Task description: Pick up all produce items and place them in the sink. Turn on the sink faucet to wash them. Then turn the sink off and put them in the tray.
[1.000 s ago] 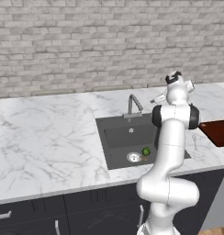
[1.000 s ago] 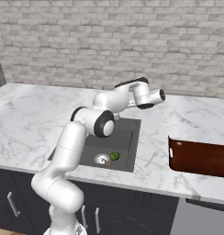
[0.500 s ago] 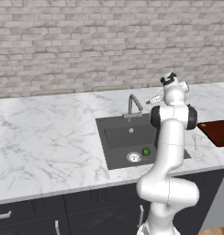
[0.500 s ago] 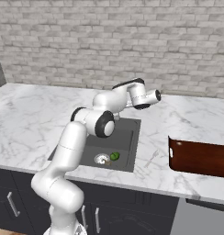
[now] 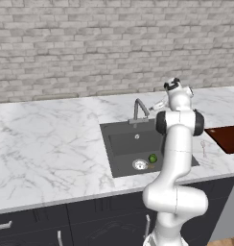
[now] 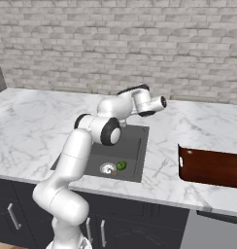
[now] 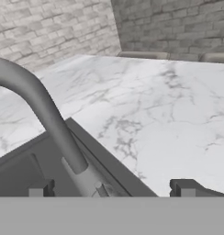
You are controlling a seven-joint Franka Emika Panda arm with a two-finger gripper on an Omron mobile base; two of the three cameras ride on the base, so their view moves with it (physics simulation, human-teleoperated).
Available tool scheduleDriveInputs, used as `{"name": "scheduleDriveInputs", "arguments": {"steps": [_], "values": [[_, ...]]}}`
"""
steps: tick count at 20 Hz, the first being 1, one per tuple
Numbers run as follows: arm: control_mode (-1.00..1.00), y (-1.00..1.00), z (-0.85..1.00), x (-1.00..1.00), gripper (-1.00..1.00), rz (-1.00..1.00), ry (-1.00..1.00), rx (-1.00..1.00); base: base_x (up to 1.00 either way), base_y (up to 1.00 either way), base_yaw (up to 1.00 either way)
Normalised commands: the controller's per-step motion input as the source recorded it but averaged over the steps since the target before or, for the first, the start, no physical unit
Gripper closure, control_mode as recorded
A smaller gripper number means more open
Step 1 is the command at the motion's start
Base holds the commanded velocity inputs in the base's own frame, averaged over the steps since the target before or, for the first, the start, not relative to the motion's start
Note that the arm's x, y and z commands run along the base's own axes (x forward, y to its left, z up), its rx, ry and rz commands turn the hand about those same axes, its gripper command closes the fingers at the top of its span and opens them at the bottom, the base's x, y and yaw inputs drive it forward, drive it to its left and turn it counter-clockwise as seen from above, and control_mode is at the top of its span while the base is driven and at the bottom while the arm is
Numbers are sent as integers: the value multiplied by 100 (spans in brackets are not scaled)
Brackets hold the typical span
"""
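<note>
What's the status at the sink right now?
Pincer open, empty, up at the faucet. Green fruit in the sink by the drain; tan piece beside it. Tray empty. Nothing in the way.

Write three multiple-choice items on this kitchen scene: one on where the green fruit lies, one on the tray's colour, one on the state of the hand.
1. Where is the green fruit?
A. In the sink, beside the drain
B. On the tray
C. On the counter, left of the sink

2. What colour is the tray?
A. White
B. Dark reddish-brown
C. Green

3. How is the hand?
A. Shut on the fruit
B. Shut on the faucet
C. Open, holding nothing

Answers: 1 A, both base views show it on the basin floor by the drain. 2 B, the right base view shows this colour. 3 C, the hand view shows its fingertips wide apart on either side of the faucet.
</note>
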Motion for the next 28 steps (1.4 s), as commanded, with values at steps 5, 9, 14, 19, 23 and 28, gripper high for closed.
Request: {"name": "scheduleDriveInputs", "arguments": {"steps": [5,9,14,19,23,28], "values": [[-100,15,-12,5,-100,1,0,0,0,0,0],[-100,13,-14,4,-100,1,0,0,0,0,0],[-100,12,-13,3,-100,1,0,0,0,0,0],[-100,14,-17,2,-100,1,0,0,0,0,0],[-100,13,-17,1,-100,1,0,0,0,0,0],[-100,13,-14,1,-100,1,0,0,0,0,0]]}}
